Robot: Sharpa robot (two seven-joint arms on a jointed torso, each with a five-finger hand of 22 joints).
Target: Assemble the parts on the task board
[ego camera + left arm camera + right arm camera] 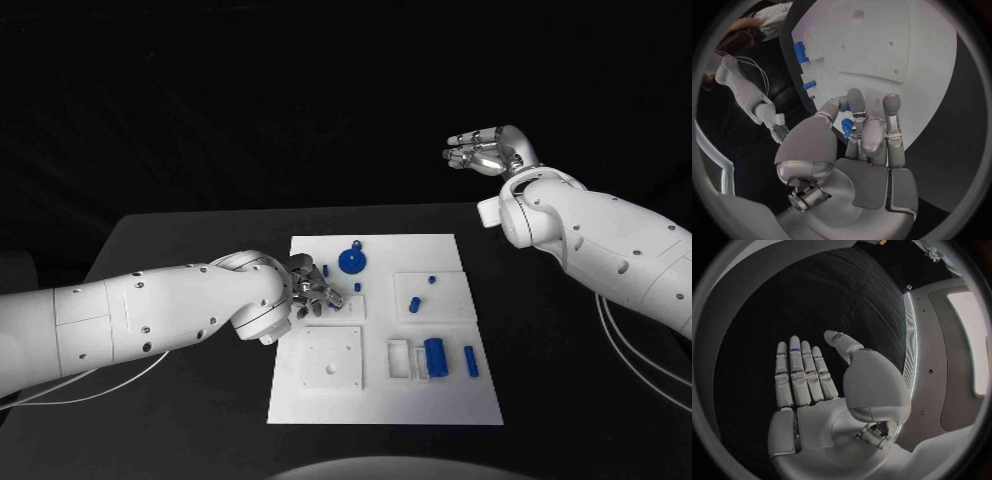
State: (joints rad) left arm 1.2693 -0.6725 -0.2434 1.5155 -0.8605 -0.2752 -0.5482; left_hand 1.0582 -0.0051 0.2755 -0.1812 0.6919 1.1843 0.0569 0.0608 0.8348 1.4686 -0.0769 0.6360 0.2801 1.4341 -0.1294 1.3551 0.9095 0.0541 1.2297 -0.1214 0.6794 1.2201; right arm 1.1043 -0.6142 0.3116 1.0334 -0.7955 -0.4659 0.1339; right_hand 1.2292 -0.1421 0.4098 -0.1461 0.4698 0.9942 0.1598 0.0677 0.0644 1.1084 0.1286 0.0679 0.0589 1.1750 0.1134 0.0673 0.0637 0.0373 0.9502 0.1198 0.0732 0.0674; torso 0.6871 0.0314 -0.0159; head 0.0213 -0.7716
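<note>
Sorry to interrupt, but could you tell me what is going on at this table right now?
The robot is assembling small blue parts on the white task board. Its left hand is down at the board's left edge, and the left wrist view shows a small blue part pinched at its fingertips. The right hand is held a little above table height, partly open and holding nothing. A blue disc, a blue cylinder and a few blue pegs lie on the board.

No legible text, labels, numbers or signs anywhere.
</note>
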